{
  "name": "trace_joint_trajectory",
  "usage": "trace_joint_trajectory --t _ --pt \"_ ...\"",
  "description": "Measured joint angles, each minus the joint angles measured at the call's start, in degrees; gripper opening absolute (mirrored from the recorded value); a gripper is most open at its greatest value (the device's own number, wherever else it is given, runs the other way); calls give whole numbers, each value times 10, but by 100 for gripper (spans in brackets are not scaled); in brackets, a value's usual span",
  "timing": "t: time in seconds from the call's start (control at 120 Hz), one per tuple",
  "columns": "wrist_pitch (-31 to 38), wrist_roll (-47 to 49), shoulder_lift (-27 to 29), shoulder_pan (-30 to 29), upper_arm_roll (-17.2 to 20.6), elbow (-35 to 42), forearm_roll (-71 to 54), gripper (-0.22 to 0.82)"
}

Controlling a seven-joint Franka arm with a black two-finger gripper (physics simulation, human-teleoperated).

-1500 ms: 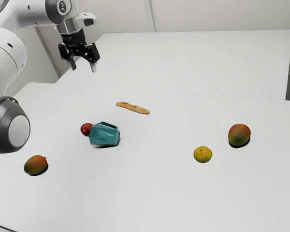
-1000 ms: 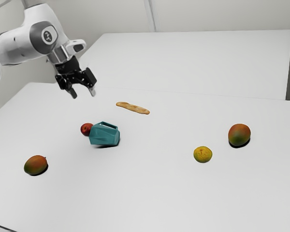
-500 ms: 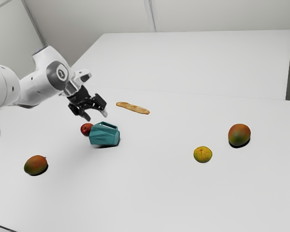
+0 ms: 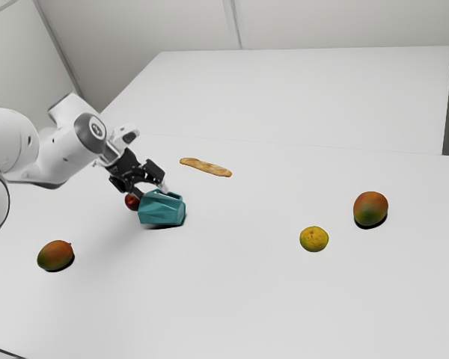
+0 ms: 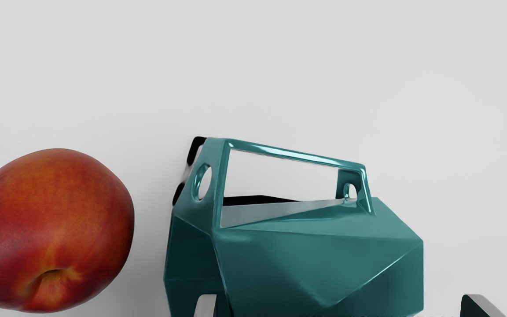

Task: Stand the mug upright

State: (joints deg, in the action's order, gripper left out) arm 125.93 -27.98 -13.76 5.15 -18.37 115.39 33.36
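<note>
Though sideways, mug [image 5: 315,264] partly hidden.

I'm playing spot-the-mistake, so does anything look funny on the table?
Yes, the teal mug beside the red fruit is lying on its side, and mugs usually stand up. I can't see anything spilled or broken.

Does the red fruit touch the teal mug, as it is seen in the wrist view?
No, a strip of white table is visible between the red fruit and the teal mug.
</note>
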Motion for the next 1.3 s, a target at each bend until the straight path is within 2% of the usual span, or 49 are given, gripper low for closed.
trace_joint_trajectory --t 0.758,0.9,1.142,1.3 --pt "-17 -95 -26 -15 0 20 167 59" --pt "-22 -115 -26 -15 0 21 188 48" --pt "-29 -141 -23 -15 0 21 204 17" --pt "-32 -151 -21 -14 0 20 212 3"
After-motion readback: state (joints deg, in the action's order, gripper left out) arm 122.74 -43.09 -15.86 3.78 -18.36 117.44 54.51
